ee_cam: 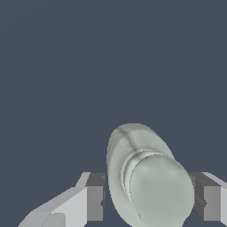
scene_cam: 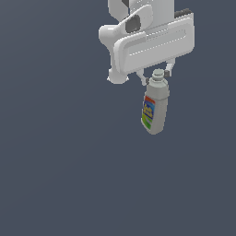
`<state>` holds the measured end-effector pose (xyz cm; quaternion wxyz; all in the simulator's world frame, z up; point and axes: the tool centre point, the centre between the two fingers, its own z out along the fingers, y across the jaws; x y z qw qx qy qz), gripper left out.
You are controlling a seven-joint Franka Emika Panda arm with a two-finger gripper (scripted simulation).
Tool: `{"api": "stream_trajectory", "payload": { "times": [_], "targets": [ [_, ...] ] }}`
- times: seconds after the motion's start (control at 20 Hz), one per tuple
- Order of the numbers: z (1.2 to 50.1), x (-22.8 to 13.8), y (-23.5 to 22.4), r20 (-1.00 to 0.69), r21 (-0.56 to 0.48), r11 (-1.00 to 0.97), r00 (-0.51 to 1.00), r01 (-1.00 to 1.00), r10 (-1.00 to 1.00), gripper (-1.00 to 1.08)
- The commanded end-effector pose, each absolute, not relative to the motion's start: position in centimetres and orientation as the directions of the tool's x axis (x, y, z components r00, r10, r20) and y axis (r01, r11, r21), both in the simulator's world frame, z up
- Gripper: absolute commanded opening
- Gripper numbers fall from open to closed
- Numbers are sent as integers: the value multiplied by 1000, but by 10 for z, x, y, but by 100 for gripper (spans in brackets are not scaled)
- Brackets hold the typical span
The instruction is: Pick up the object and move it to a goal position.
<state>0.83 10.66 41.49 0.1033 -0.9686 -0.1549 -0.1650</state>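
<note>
bottle (scene_cam: 155,107) stands on the floor directly below the hand (scene_cam: 157,77), long axis near vertical with a slight lean, cap up, label facing the exterior view's left. the cap sits between the two fingers. in the wrist view the round cap (ee_cam: 160,194) lies between the dark pads (ee_cam: 95,203), with a thin gap of background showing by the left pad, so firm contact cannot be confirmed there. judgement: the hand is still open around the bottle's neck and does not carry it yet, since the bottle stands on the plain floor in the exterior view. no goal marker is visible in either view, so the direction of travel cannot be told. the bottle's body extends well below the fingertips; expect some swing or slip in transit if the grip is only at the neck.
</note>
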Motion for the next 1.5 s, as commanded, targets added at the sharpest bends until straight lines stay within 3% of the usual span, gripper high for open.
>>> {"api": "stream_trajectory", "payload": {
  "times": [0.0,0.9,1.45],
  "targets": [
    [439,6,107,396,-149,-914,869,378,295,-100],
    [548,-31,91,605,-136,-747,652,651,458,-100],
    [587,-49,76,673,-114,-663,549,740,496,-100]
  ]
}}
